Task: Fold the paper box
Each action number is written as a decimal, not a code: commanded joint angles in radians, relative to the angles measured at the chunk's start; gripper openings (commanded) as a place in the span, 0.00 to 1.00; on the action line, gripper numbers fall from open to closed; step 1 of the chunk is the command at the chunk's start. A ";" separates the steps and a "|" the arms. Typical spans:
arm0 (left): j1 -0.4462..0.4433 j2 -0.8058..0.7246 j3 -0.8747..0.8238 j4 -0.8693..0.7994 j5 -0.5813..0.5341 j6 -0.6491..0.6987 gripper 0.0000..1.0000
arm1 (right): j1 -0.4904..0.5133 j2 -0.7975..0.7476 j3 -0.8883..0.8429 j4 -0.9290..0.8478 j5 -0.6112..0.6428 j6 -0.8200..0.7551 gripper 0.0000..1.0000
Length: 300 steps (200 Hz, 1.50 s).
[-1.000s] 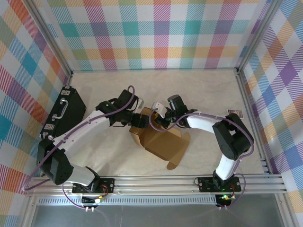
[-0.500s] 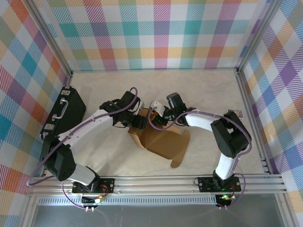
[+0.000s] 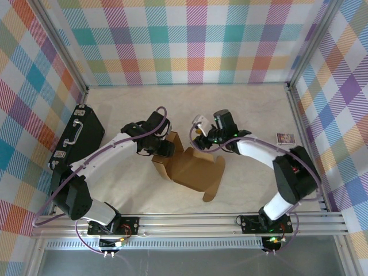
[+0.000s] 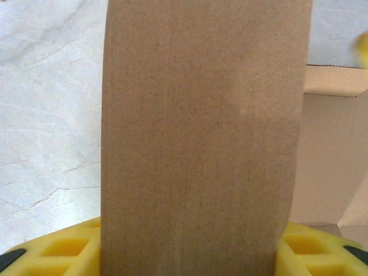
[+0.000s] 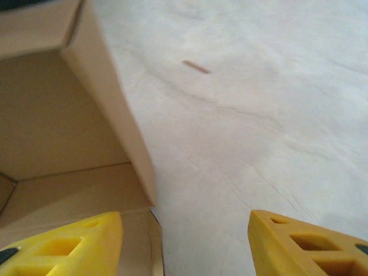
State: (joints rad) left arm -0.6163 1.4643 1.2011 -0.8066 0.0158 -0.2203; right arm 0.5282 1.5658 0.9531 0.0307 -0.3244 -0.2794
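Currently the paper box is partly raised, flaps unfolded. My right gripper: jaws apart, empty. My left gripper straddles one wall; grip uncertain.

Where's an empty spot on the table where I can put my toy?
Free: the far strip of table along the checkered back wall, and the near-left patch between the left arm and the paper box. Crowded: the middle, where the right arm reaches in too; the black case fills the left edge.
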 commanded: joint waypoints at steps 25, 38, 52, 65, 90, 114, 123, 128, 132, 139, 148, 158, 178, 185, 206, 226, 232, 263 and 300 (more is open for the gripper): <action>0.011 0.005 0.029 -0.043 -0.055 -0.004 0.52 | -0.032 -0.199 -0.152 -0.153 0.145 0.446 0.58; 0.010 0.013 0.031 -0.046 -0.062 -0.003 0.52 | -0.034 -0.249 -0.208 -0.187 0.151 0.529 0.57; 0.009 0.017 0.029 -0.040 -0.052 -0.003 0.52 | -0.039 -0.301 -0.250 -0.233 0.141 0.599 0.55; 0.009 0.018 0.028 -0.039 -0.048 -0.005 0.52 | -0.039 -0.350 -0.291 -0.266 0.141 0.652 0.54; 0.007 0.021 0.031 -0.040 -0.054 -0.005 0.52 | -0.042 -0.404 -0.358 -0.314 0.148 0.750 0.52; 0.007 0.027 0.032 -0.040 -0.056 -0.006 0.52 | -0.057 -0.390 -0.399 -0.302 0.107 0.799 0.52; 0.005 0.027 0.032 -0.040 -0.056 -0.007 0.52 | -0.076 -0.377 -0.410 -0.293 0.098 0.807 0.52; 0.004 0.027 0.032 -0.039 -0.056 -0.006 0.52 | -0.090 -0.366 -0.412 -0.284 0.092 0.810 0.52; 0.003 0.027 0.032 -0.041 -0.056 -0.007 0.52 | -0.107 -0.358 -0.414 -0.271 0.081 0.811 0.52; 0.003 0.030 0.033 -0.039 -0.056 -0.006 0.52 | -0.133 -0.340 -0.415 -0.237 0.050 0.803 0.53; 0.003 0.033 0.037 -0.041 -0.060 -0.004 0.52 | -0.165 -0.309 -0.405 -0.195 0.019 0.776 0.53; 0.003 0.041 0.042 -0.045 -0.060 -0.002 0.52 | -0.187 -0.269 -0.378 -0.170 0.003 0.736 0.52; 0.003 0.048 0.046 -0.048 -0.061 0.001 0.52 | -0.232 -0.168 -0.326 -0.096 -0.087 0.660 0.51; 0.004 0.050 0.047 -0.048 -0.062 0.001 0.52 | -0.254 -0.124 -0.299 -0.093 -0.119 0.654 0.49; 0.001 0.053 0.049 -0.046 -0.059 0.003 0.52 | -0.300 -0.025 -0.274 0.007 -0.212 0.650 0.48; 0.001 0.063 0.053 -0.047 -0.060 0.004 0.52 | -0.311 0.053 -0.249 0.056 -0.233 0.637 0.50; 0.001 0.067 0.056 -0.047 -0.057 0.005 0.52 | -0.312 0.074 -0.238 0.056 -0.246 0.632 0.49; 0.002 0.071 0.060 -0.048 -0.061 0.007 0.52 | -0.312 0.118 -0.239 0.100 -0.318 0.641 0.48; 0.002 0.068 0.053 -0.042 -0.063 0.008 0.52 | -0.308 0.092 -0.295 0.128 -0.409 0.699 0.46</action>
State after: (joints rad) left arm -0.6167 1.5227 1.2400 -0.8169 -0.0437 -0.2184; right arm 0.2115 1.6730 0.6971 0.1001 -0.6155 0.3836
